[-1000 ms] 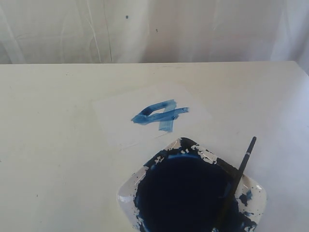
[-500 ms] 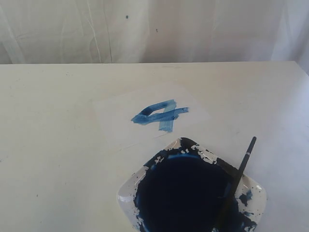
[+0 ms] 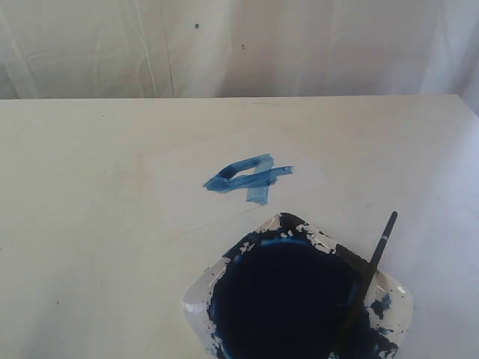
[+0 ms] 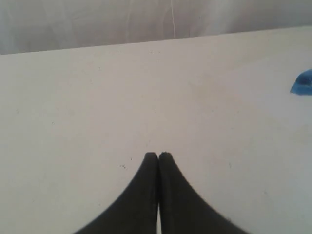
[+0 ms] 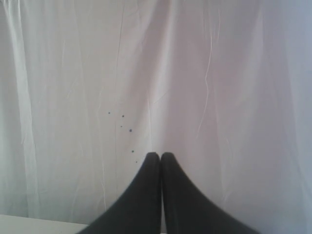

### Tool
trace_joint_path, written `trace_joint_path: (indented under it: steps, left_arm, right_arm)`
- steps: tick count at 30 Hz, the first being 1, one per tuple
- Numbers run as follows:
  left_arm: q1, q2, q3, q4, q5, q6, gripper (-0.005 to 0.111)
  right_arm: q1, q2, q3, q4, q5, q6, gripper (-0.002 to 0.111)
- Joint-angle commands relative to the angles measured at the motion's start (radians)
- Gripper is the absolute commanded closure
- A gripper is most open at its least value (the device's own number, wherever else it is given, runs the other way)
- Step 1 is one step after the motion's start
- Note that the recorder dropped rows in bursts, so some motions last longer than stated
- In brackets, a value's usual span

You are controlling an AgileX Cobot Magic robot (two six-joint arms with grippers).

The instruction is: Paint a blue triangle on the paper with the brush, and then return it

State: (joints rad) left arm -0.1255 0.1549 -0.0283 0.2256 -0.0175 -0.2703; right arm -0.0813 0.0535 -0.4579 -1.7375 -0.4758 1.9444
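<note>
The brush [image 3: 382, 243] is being cradled by the paint dish [image 3: 196, 299], its black handle leaning out over the right-hand rim and its bristle end lost against the dark blue pool. Just beyond the dish, the blue triangle [image 3: 247, 178] is being carried near the middle of the paper [image 3: 179, 191], a rough, streaky outline with overlapping ends. The sheet itself is lying flat on the pale surface [image 3: 75, 239].

Judging by this layout, the return of the brush is being wrapped up. It is done well if the handle is left propped on the rim and not nudged, and if both arms are kept well apart from the paint strokes, which may be wet.

The left gripper [image 4: 159, 155] is being lowered over bare surface, jaws pressed together on nothing, with one corner of the blue strokes showing at the edge of its wrist view. The right gripper [image 5: 160, 155] is being held likewise closed and empty, pointed level at the white curtain [image 5: 73, 97] behind the surface. Neither arm is being caught by the exterior view.
</note>
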Motion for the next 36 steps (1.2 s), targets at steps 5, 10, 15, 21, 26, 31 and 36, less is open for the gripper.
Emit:
trace_joint_path:
  steps: [5,10,15,21,26,31,36]
  left_arm:
    - [0.002,-0.155,0.028,-0.131,0.306,0.181,0.107]
    - [0.002,-0.155,0.028,-0.199,0.304,0.225,0.107]
    - [0.004,-0.155,0.028,-0.254,0.277,0.252,0.107]
    - [0.053,-0.155,0.028,-0.419,0.234,0.252,0.107]
    - [0.115,-0.155,0.028,-0.354,0.237,0.252,0.107]
    - [0.145,-0.155,0.028,-0.292,0.256,0.280,0.107]
    - [0.148,-0.155,0.028,-0.272,0.256,0.361,0.107]
  right_arm:
    - [0.004,-0.007,-0.009,-0.007,-0.001,0.004,0.108]
    - [0.004,-0.010,-0.009,-0.007,-0.001,0.004,0.108]
    - [0.004,-0.010,-0.009,-0.007,-0.001,0.004,0.108]
    - [0.004,-0.010,-0.009,-0.007,-0.001,0.004,0.108]
    - [0.004,-0.010,-0.009,-0.007,-0.001,0.004,0.108]
    - [0.004,-0.010,-0.009,-0.007,-0.001,0.004,0.108]
    - [0.004,-0.010,-0.009,-0.007,-0.001,0.004,0.108]
